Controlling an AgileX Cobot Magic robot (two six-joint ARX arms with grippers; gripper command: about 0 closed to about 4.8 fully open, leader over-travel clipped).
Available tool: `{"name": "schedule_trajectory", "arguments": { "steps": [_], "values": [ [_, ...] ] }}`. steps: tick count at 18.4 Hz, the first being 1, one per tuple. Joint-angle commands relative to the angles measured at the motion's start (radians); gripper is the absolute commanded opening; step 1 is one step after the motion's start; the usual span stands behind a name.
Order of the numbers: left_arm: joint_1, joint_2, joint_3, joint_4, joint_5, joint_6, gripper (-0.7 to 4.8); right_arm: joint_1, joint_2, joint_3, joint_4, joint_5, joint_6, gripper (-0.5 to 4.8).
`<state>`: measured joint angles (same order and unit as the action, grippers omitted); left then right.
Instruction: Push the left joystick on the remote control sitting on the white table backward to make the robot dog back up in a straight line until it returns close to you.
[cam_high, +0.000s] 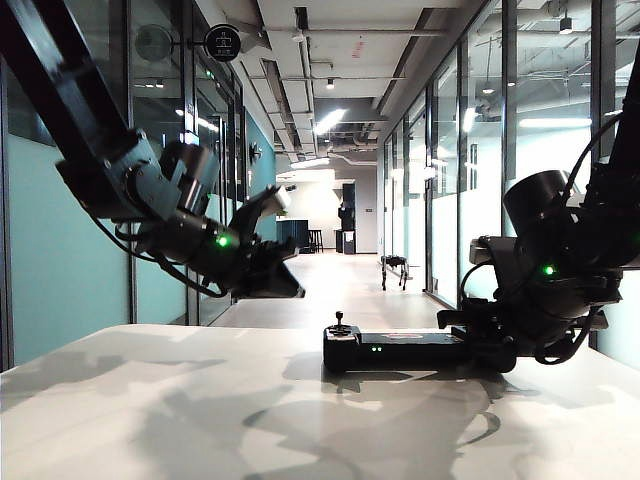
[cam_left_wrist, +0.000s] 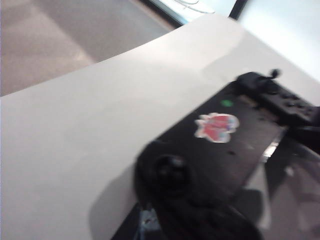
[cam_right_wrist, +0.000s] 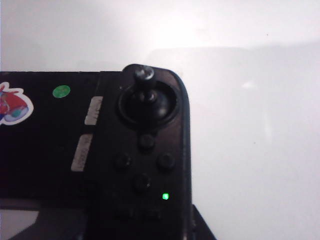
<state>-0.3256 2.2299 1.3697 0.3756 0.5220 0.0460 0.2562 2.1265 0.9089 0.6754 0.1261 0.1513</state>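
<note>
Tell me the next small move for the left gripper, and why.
Probably lower the left gripper onto the left joystick: it hangs above the table, short of the stick. The right gripper sits at the other end of the remote, and the robot dog stands far down the corridor.

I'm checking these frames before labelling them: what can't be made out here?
- Left gripper: its jaws merge into a dark silhouette in the exterior view; only its tips show in the left wrist view.
- Right gripper: at the remote control, but the arm's bulk hides its fingers; the right wrist view cuts them off.
- Robot dog: too small and distant down the corridor.
- Left joystick: blurred in the left wrist view.
</note>
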Motion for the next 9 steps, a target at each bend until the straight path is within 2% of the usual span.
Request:
{"name": "schedule_trajectory", "arguments": {
  "steps": [1, 9],
  "values": [
    [0.003, 0.04, 0.071, -0.03, 0.056, 0.008, -0.05, 0.013, -0.005, 0.003, 0.038, 0.014, 0.006, 1.66],
    [0.005, 0.218, 0.377, -0.245, 0.13, 0.142, -0.06, 0.019, -0.005, 0.003, 0.039, 0.014, 0.006, 1.65]
  ]
}}
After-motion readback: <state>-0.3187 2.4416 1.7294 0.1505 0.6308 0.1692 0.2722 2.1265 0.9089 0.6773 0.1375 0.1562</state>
